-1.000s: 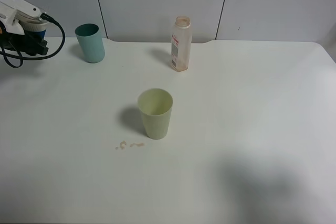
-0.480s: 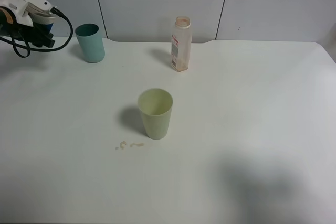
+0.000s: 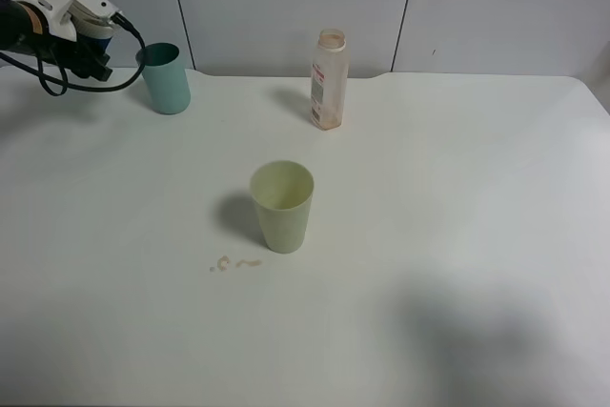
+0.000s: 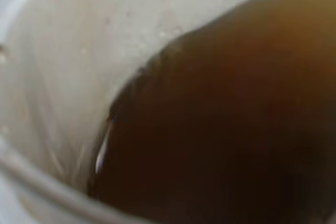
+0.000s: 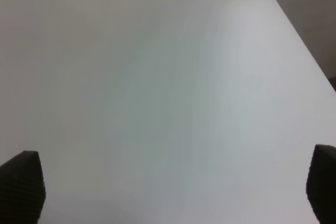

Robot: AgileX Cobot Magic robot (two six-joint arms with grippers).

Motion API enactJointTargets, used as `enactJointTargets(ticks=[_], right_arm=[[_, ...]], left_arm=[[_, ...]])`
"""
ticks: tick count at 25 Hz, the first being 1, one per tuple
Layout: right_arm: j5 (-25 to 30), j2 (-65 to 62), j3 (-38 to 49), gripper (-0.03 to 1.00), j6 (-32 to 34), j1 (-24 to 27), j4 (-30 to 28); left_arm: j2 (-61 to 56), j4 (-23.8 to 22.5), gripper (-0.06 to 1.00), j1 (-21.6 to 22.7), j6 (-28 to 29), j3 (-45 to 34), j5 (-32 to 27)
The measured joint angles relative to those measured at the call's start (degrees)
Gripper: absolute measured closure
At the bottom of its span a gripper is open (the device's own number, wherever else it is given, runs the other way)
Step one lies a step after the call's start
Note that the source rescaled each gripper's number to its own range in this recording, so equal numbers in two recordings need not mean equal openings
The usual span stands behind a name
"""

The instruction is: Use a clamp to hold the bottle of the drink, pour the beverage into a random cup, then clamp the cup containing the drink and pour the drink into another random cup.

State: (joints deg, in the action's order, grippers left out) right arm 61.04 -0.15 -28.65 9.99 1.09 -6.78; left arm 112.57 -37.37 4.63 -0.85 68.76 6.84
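My left gripper [image 3: 88, 43] is at the far left, raised above the table and just left of the teal cup [image 3: 164, 78]. It is shut on a blue cup [image 3: 95, 31], mostly hidden by the wrist. In the left wrist view this cup's white inner wall [image 4: 63, 51] fills the frame and holds brown drink [image 4: 220, 129], tilted toward one side. A pale green cup [image 3: 282, 205] stands upright mid-table. The clear bottle [image 3: 328, 79] stands uncapped at the back, nearly empty. My right gripper [image 5: 168, 192] is open over bare table; it is out of the high view.
A small spill of drink [image 3: 235, 263] lies on the white table [image 3: 457, 197] just front-left of the pale green cup. A grey panelled wall stands behind the table. The table's right edge shows in the right wrist view [image 5: 294, 30].
My left arm has risen and moved right toward the teal cup, carrying the held cup. The cups on the table and the bottle have not moved.
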Motion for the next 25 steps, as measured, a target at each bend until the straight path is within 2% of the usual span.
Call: enactJointTargets(ticks=[8, 21, 25], right_arm=[[0.00, 0.00, 0.00, -0.03, 0.00, 0.00, 0.00], [0.00, 0.00, 0.00, -0.03, 0.00, 0.00, 0.00], [0.00, 0.00, 0.00, -0.03, 0.00, 0.00, 0.00]], left_arm=[[2.15, -0.06, 0.94, -2.64, -2.66, 1.39, -1.45], [2.15, -1.24, 0.94, -2.77, -5.51, 1.43, -2.83], [2.15, -1.42, 0.94, -2.77, -6.07, 3.06, -5.35]])
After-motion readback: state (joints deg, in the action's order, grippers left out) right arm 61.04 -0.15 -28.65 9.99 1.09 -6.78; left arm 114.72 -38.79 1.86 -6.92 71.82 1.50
